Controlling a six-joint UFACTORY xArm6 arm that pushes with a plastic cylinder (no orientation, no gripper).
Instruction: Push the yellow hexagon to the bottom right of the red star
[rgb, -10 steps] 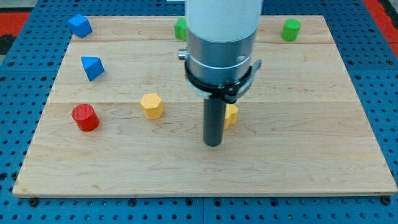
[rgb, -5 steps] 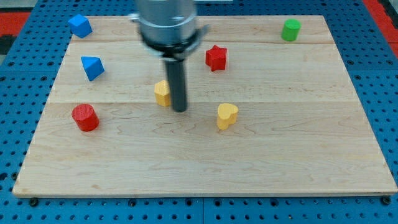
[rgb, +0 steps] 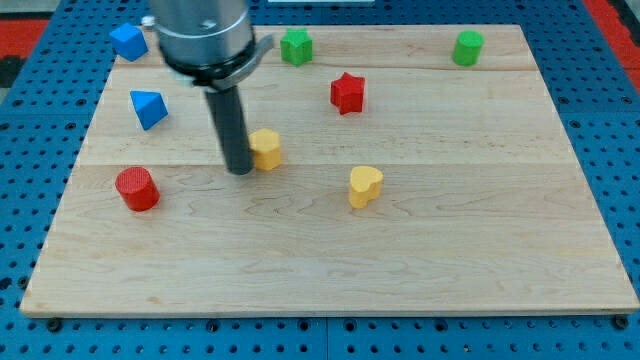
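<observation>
My tip (rgb: 239, 170) stands on the desk (rgb: 480, 250), left of the middle, and the yellow hexagon (rgb: 266, 149) is touching it, or almost, on the view's right side and a little toward the view's top. My arm has no jaws; it ends in a plain dark rod, so it holds nothing and is only beside the block.

From the view's left to the right I count eight blocks. There are two blue ones: a blue block (rgb: 128, 41) at the top left corner, whose shape I cannot tell exactly, and a blue pyramid (rgb: 148, 107) below it. There are two red ones: a red cylinder (rgb: 136, 188) near the left edge, lower than my tip, and the red star (rgb: 347, 92) to the upper right of the hexagon, well apart from it. There are two yellow ones: the hexagon and a yellow heart (rgb: 365, 185) to its lower right. There are two green ones: a green block (rgb: 295, 46) near the top edge, and a green cylinder (rgb: 466, 47) at the top right.

The hexagon is small and flat on top, with a brighter top face and darker orange-yellow sides. It lies to the lower left of the star.
</observation>
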